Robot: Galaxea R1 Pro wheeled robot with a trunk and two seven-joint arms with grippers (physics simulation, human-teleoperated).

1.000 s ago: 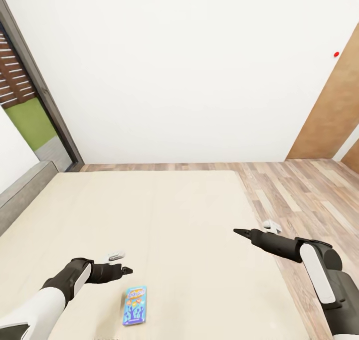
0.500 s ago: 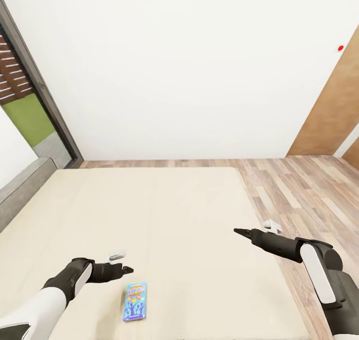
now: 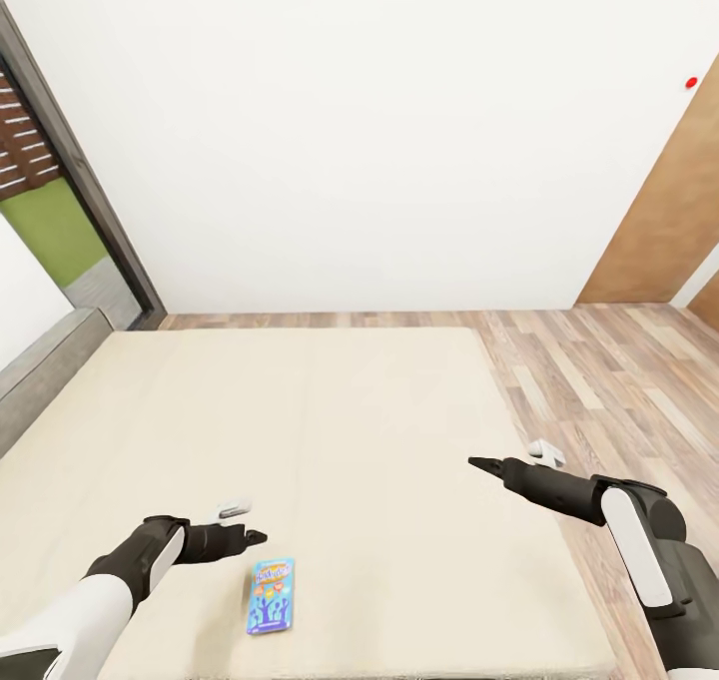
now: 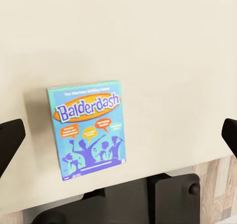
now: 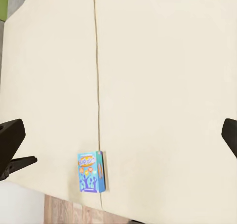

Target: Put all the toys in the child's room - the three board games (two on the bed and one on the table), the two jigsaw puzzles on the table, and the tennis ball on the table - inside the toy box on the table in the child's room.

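Item: flat light-blue Balderdash board game box (image 3: 271,596) on large beige mattress bed (image 3: 330,430), just below-right of our left gripper (image 3: 250,538) | left gripper spread wide, empty | right gripper (image 3: 482,463) unclenched, well apart | advice: we lower left, straddle box's narrow sides, pinch squarely.

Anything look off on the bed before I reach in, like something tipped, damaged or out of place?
Nothing stands out. One light blue game box lies flat and intact on the bed near its front edge, just ahead of the open left tool. The right tool hangs open over the bed's right side, holding nothing.
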